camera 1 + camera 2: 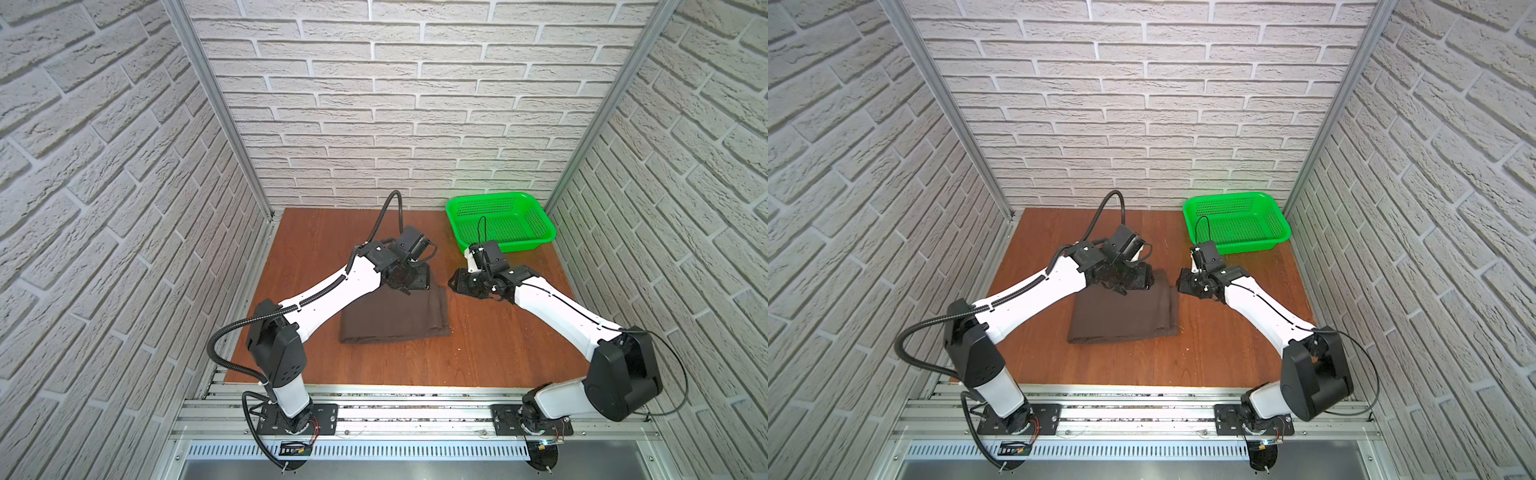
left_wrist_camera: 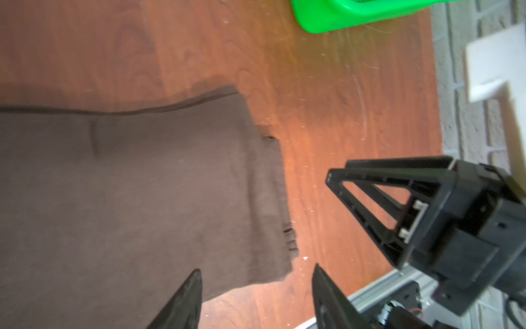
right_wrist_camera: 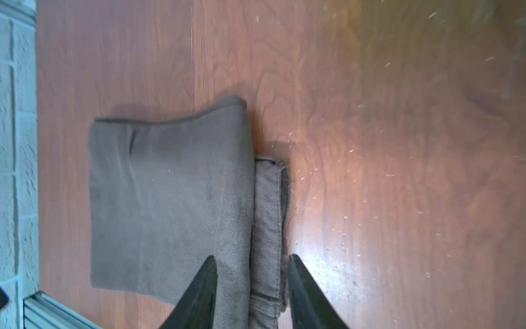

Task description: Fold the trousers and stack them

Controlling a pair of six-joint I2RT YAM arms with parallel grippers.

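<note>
Trousers: dark brown soft-fabric trousers [image 1: 395,316], folded into a flat rectangle, middle of the reddish wooden table [image 1: 478,353]
Left gripper [image 2: 256,269]: jaws parted, empty, above the fold's far edge
Right gripper [image 3: 251,257]: jaws parted, empty, by its right edge

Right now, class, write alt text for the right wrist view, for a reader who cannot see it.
Dark brown trousers lie folded into a rectangle on a reddish wooden table, a narrower layer peeking out along one side. The right end effector is open, its two black fingertips either side of that edge.
</note>
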